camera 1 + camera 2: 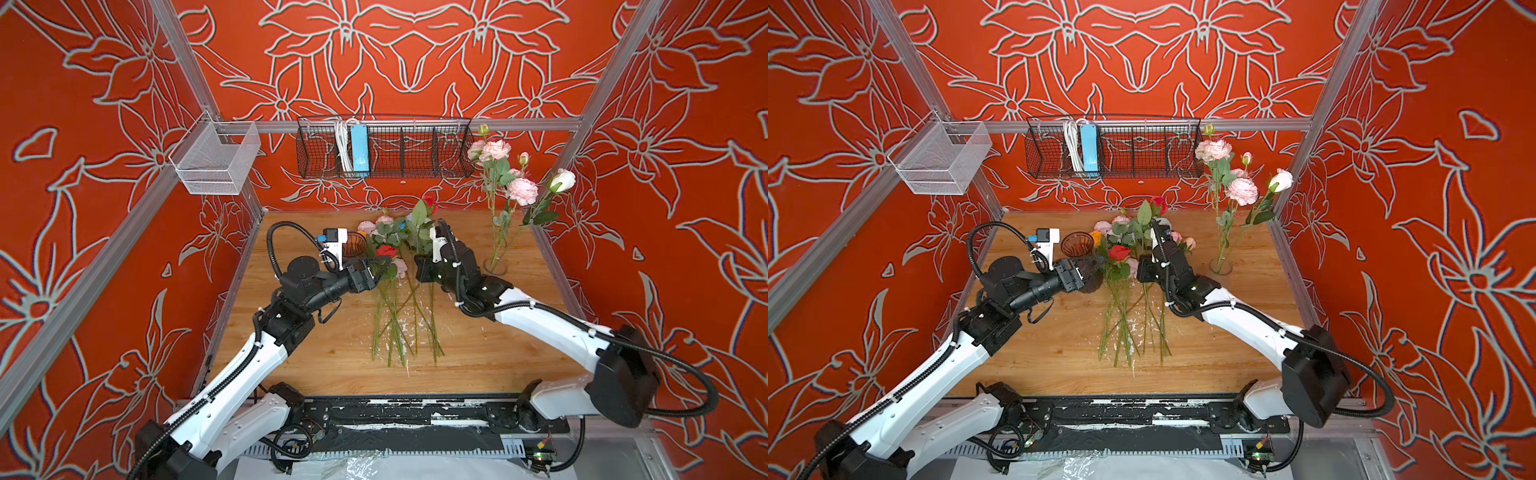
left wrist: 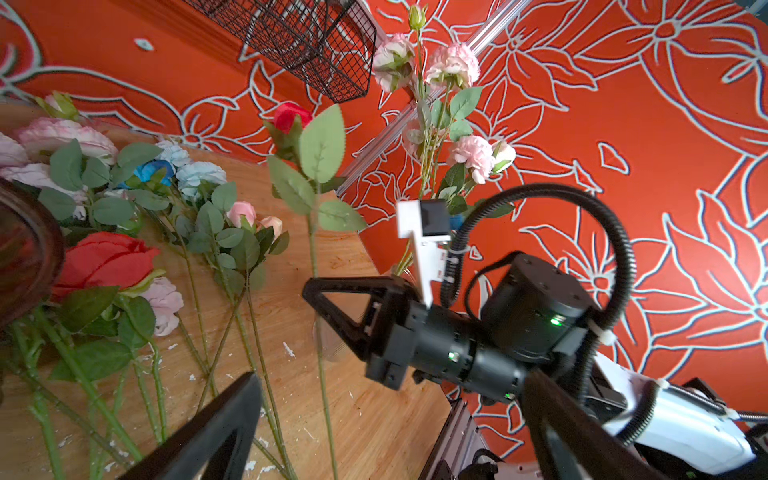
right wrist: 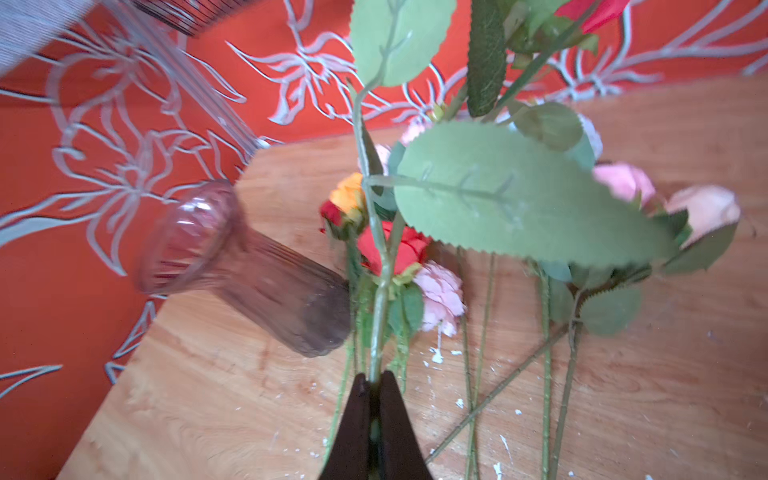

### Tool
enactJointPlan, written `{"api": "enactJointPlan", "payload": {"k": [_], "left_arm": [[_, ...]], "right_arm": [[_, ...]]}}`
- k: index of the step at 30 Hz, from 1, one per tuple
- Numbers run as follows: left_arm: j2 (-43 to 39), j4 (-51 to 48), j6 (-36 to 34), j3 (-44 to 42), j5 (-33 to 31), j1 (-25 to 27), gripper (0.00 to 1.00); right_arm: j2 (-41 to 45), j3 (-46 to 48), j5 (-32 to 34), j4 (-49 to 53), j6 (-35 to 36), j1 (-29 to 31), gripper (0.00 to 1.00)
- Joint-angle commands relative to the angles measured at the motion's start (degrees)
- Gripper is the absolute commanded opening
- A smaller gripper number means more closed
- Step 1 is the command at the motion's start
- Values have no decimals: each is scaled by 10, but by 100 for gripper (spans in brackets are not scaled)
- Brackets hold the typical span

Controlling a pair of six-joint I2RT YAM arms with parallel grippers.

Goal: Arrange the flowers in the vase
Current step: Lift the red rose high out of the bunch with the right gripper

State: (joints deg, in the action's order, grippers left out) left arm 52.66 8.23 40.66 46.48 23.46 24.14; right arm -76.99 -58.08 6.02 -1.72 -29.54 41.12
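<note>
Across the wooden table (image 1: 478, 365), long green-stemmed flowers (image 1: 386, 251) lie heaped.

Vase (image 3: 232, 266) blurred; red rose (image 3: 594, 10) bloom cut off.

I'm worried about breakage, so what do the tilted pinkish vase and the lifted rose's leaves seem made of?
Vase: probably glass, pink-tinted, ribbed and glossy; the background shows through it and its rim glints. Rose leaves: likely fabric or plastic, matte, with raised moulded veins and evenly serrated edges.
</note>
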Motion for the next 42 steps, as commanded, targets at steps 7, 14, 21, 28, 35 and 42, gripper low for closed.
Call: {"api": "enactJointPlan", "payload": {"k": [7, 14, 21, 28, 35, 42], "left_arm": [[-47, 37, -15, -8, -11, -42, 98], [-51, 43, -13, -14, -20, -66, 98], [-44, 63, 10, -16, 7, -82, 98], [-44, 68, 18, -17, 15, -82, 98], [-47, 74, 27, -18, 20, -82, 98], [-47, 78, 33, -19, 24, -82, 98]], "right_arm": [[141, 64, 76, -34, 167, 31, 0], [196, 43, 134, -93, 281, 32, 0], [217, -10, 165, -124, 397, 32, 0], [239, -36, 185, -178, 445, 31, 0], [213, -74, 226, -252, 546, 19, 0], [191, -63, 178, -271, 436, -118, 0]]}}
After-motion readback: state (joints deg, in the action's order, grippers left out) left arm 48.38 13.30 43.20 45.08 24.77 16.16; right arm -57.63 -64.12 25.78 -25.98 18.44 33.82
